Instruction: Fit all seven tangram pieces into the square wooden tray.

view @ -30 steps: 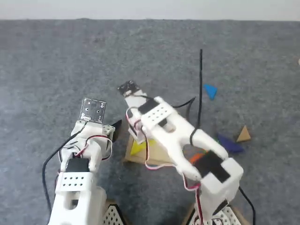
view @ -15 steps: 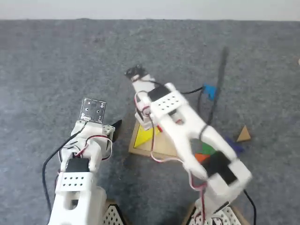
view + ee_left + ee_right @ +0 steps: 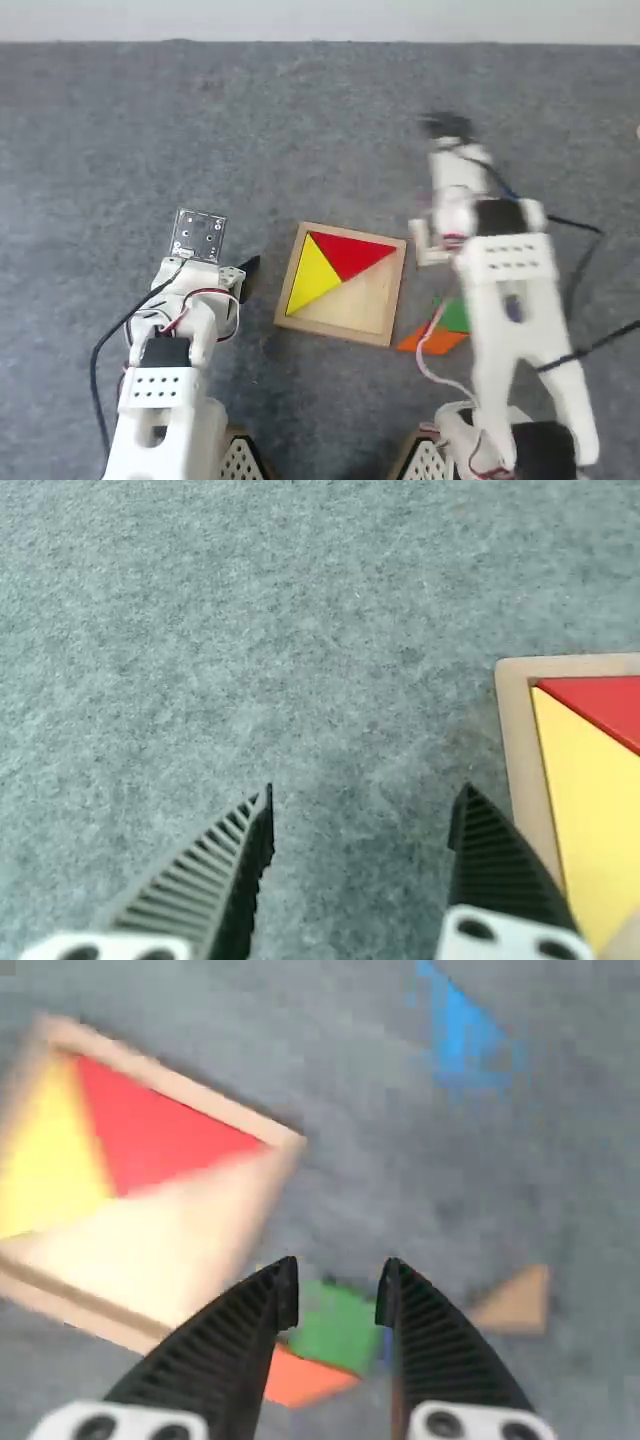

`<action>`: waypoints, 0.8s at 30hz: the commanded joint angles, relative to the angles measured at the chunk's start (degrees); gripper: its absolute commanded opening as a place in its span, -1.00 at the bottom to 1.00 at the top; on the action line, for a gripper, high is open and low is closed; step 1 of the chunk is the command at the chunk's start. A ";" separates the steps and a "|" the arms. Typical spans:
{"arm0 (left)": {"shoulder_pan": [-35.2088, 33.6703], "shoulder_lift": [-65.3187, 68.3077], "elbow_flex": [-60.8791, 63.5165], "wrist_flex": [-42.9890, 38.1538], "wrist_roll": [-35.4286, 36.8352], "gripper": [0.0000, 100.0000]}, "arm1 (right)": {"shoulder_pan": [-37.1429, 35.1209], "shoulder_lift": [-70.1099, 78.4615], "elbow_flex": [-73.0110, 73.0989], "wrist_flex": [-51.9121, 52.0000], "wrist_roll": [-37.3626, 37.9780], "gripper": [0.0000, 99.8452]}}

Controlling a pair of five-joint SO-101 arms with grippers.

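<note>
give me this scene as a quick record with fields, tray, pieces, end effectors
tray: square, wooden, on grey carpet, partly filled
in tray: red triangle, yellow triangle
outside tray: green piece, orange piece, blue piece, tan triangle
left end effector: open, empty, beside tray
right end effector: open, empty, held above the carpet

I see the bench [image 3: 560, 100] covered in a grey, fuzzy carpet-like fabric [image 3: 250, 610] across all of its visible top. Beyond its far edge I see a pale, plain wall [image 3: 300, 18].
</note>
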 commanded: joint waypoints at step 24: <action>-0.18 -1.23 -0.48 -1.41 0.26 -0.44 | -5.67 -18.51 31.38 4.18 22.86 -0.69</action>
